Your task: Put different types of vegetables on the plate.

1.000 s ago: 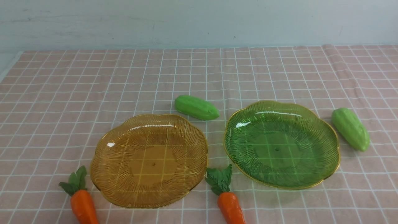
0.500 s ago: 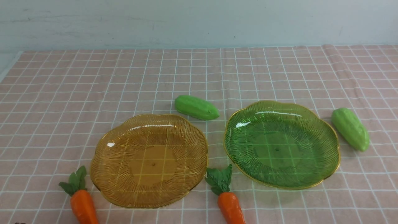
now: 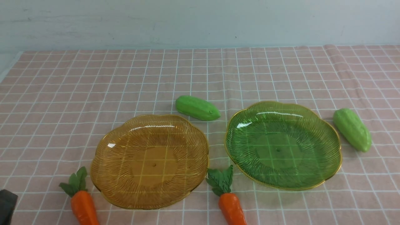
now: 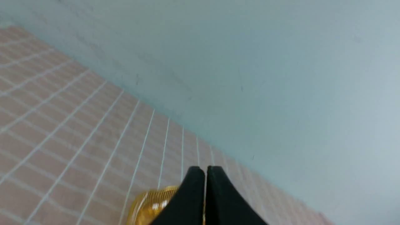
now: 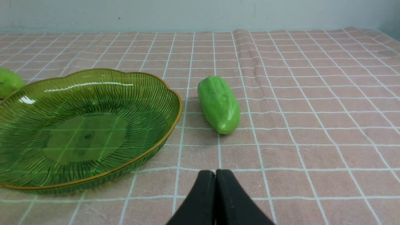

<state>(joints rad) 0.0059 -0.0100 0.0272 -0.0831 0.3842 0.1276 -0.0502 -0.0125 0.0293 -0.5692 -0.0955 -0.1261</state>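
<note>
**Progress.** Nothing is done yet. Both plates are bare: the amber plate (image 3: 150, 162) on the left and the green plate (image 3: 282, 147) on the right, side by side and near each other on the checked cloth (image 3: 62, 109) that covers the counter. All 4 vegetables lie on the cloth.

**Location of items, front view.**
- Gourd 1 (image 3: 197, 108) lies just beside the amber plate at its 1 o'clock, and at the green plate's 10 o'clock.
- Gourd 2 (image 3: 352, 129) lies near the green plate at its 3 o'clock.
- Carrot 1 (image 3: 83, 207) lies at the amber plate's 7 o'clock, with its leaves close to the rim.
- Carrot 2 (image 3: 232, 207) lies at the green plate's 7 o'clock. Its leaves sit between the 2 rims.
- The frame edge cuts off the tips of both carrots.

**Jaws.** The left arm's jaws are pressed together and hold nothing. They point toward the wall (image 3: 200, 22) with the amber rim below them. The right arm's jaws are likewise closed and empty, well above the cloth, with gourd 2 ahead at 12 o'clock.

**Remaining.** In my judgement all 4 placements remain, 1 carrot and 1 gourd per plate.

**Obstructions.** Nothing covers any vegetable. A dark part, likely the left arm (image 3: 7, 202), sits at carrot 1's 9 o'clock. The raised plate rims stand close to gourd 1 and both carrots and may crowd an approach. A fold in the cloth (image 5: 243, 40) lies well beyond gourd 2.
</note>
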